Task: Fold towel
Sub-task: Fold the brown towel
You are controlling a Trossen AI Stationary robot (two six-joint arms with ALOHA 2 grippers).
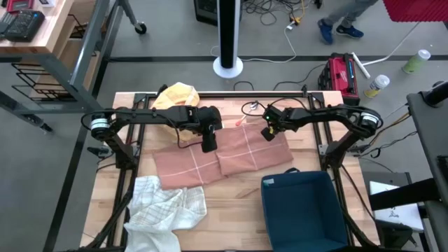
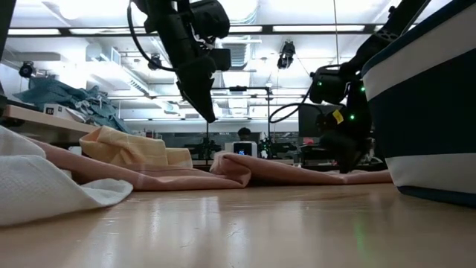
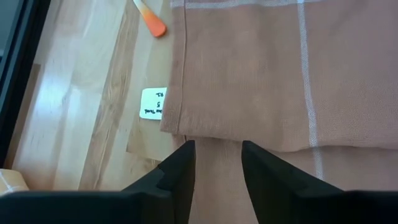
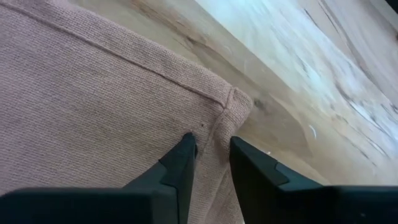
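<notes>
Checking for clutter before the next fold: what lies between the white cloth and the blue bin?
In the high view, only bare table lies between the white cloth and the blue bin; the pink towel sits farther back.

High view set overhead, facing down on worktop [image 1: 238,199]. Low view level at worktop height. Wrist views close above towel [image 3: 273,74], shared by all.

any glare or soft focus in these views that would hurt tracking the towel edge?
Low view: bright ceiling lights, arms backlit to silhouettes, pink towel sharp, near tabletop soft. Right wrist view: towel corner crisp, far wood blurred. Left wrist view: even light, hem clear. High view: no glare on the table.
</notes>
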